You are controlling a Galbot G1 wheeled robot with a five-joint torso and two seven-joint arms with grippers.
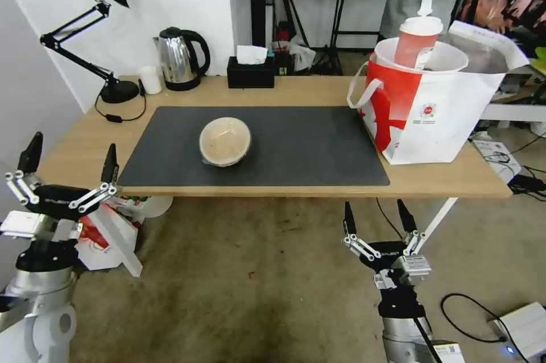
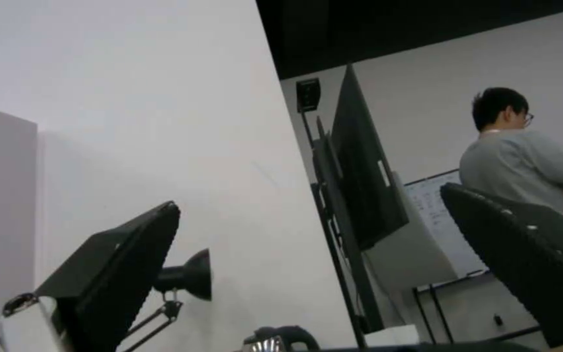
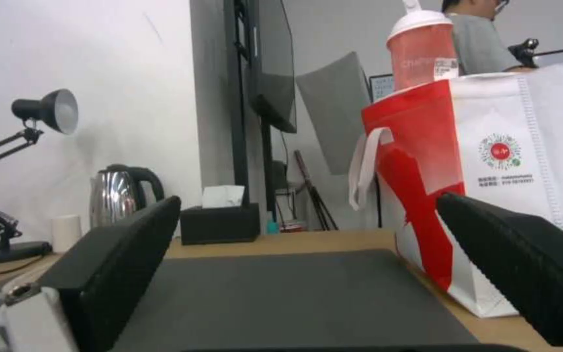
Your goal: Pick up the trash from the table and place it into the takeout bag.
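Observation:
A tan lidded round bowl sits on the dark grey mat of the light-wood table, left of centre. At the table's right end stands the red-and-white takeout bag, and the tall red drink cup with its white lid sticks up out of it. My left gripper hangs open beside the table's left front corner. Low in front of the table's front edge, my right gripper is open too, with nothing between its fingers.
Along the back edge stand a black desk lamp, a small white cup, a steel kettle and a black tissue box. A smaller red-and-white bag lies on the floor under the left end. Cables and a white box lie at the right.

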